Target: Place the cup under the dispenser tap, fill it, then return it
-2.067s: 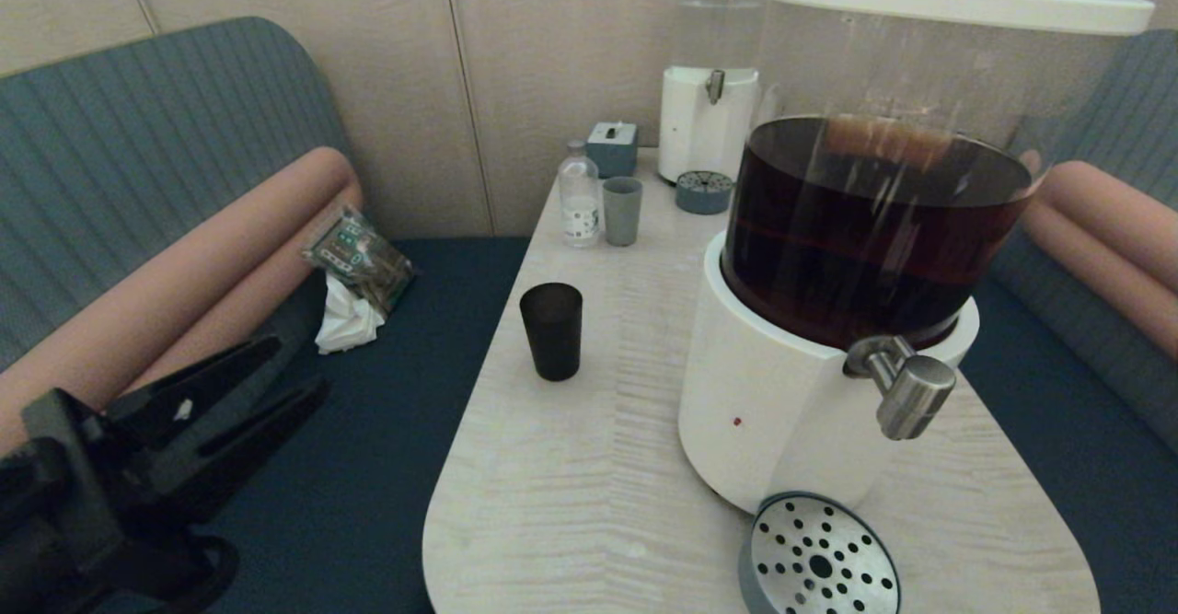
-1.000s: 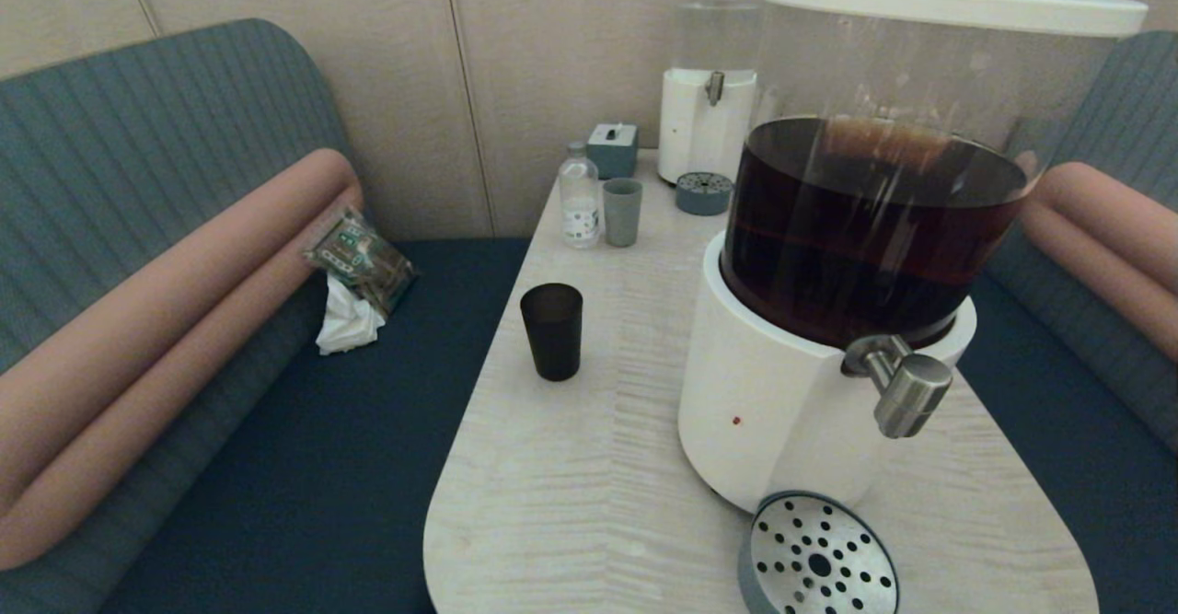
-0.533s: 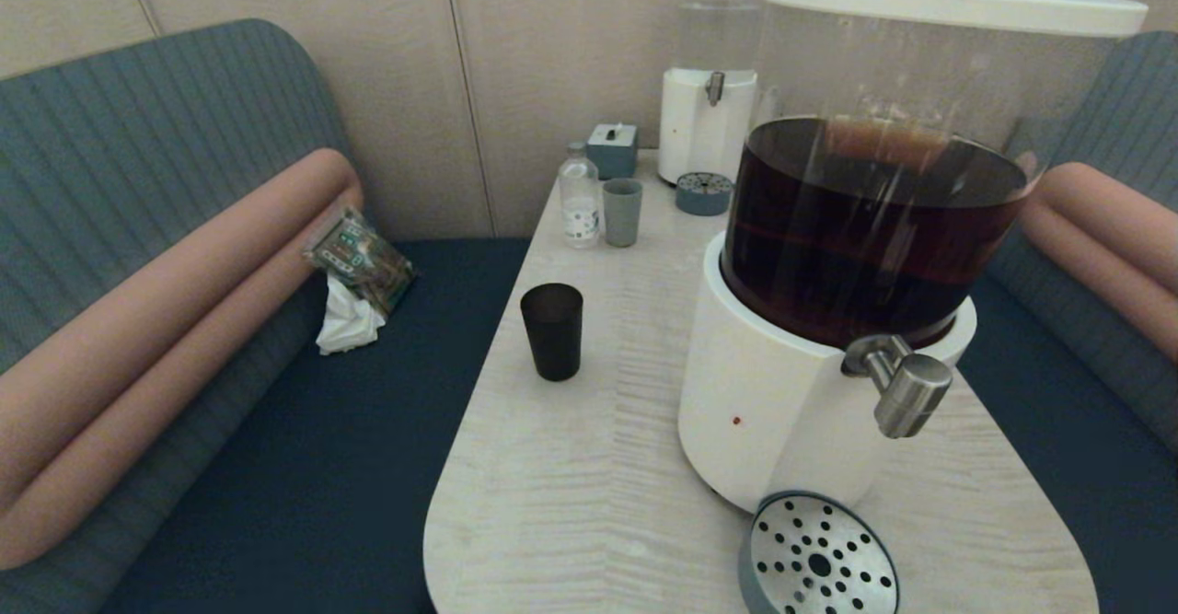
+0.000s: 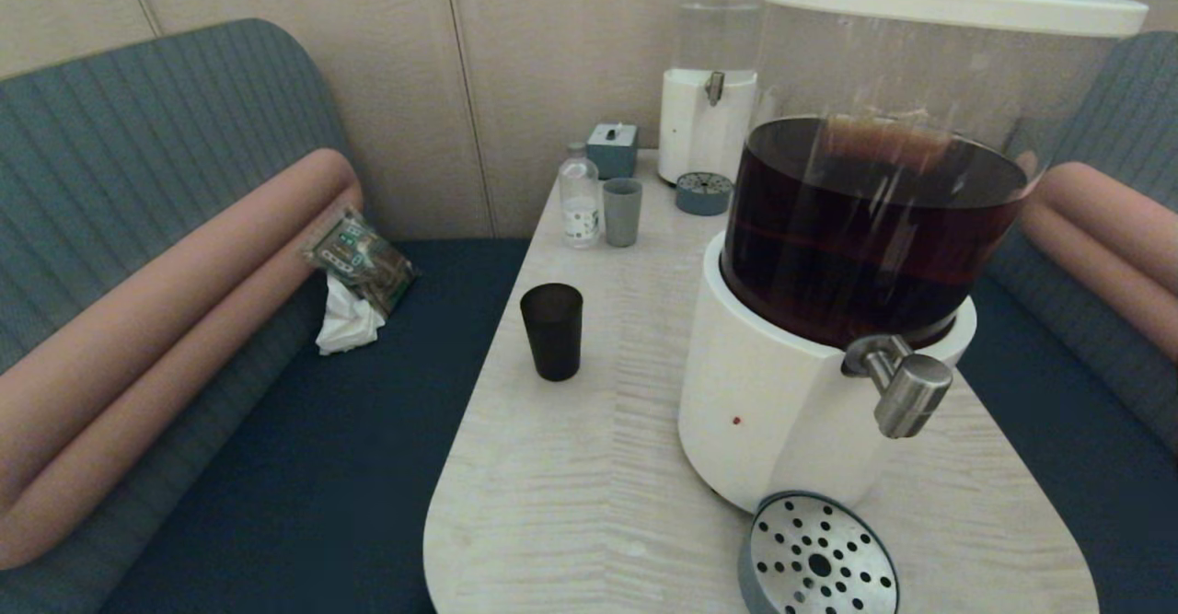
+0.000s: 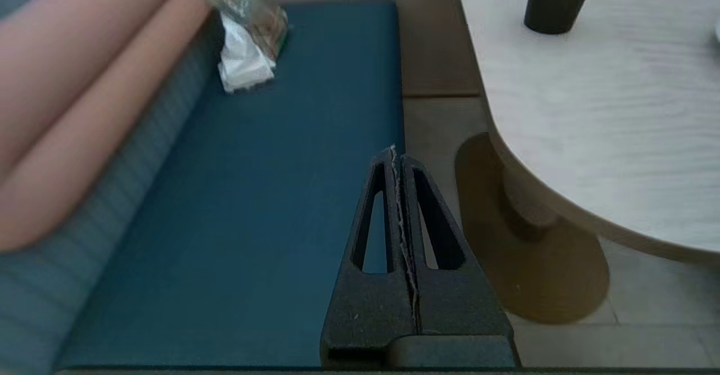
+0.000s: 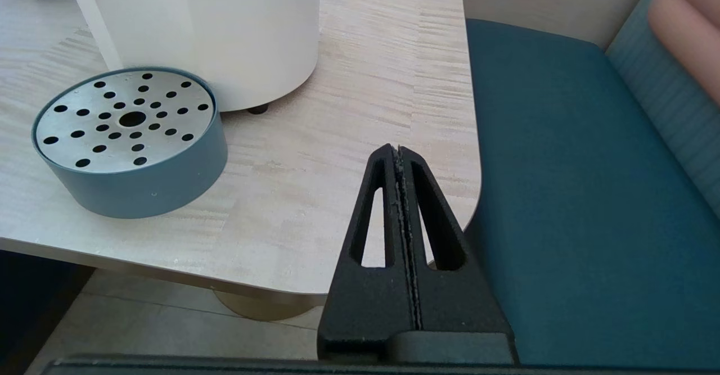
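Dark cup stands alone on the counter; left tool, pressed together, should spread before approaching it squarely.

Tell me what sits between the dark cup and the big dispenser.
Nothing: between the cup and the dispenser, the head view shows only bare table.

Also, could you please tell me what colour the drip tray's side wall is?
Blue-grey, clearest in the right wrist view: drip tray.

A grey-green tumbler stands just beside a clear bottle.
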{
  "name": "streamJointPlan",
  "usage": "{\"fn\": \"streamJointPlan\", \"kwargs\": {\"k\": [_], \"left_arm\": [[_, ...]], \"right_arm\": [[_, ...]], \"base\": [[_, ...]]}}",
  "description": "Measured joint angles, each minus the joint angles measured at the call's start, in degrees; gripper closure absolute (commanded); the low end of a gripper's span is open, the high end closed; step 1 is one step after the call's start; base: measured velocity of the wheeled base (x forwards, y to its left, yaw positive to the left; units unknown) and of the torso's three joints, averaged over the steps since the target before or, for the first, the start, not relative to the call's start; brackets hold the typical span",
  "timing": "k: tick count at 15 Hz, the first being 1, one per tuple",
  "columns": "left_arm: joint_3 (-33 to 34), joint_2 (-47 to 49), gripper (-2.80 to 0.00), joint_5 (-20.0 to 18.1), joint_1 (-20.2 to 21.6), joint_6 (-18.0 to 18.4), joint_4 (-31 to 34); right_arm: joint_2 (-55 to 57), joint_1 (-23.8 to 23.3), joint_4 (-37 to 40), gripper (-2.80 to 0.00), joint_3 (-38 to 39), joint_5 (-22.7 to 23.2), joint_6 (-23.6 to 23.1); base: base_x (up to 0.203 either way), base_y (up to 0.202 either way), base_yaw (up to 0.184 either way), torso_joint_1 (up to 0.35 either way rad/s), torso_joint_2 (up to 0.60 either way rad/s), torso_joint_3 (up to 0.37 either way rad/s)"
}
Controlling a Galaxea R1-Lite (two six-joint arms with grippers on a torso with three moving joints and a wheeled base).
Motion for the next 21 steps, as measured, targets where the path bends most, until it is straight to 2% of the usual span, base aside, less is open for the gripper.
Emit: {"fn": "streamJointPlan", "kwargs": {"k": [21], "left_arm": [[0.02, 0.0, 0.0, -0.09, 0.0, -0.37, 0.05]], "right_arm": [[0.0, 0.0, 0.22, 0.0, 0.0, -0.17, 0.09]], "base": [[0.0, 0.0, 0.0, 0.0, 0.0, 0.0]]}}
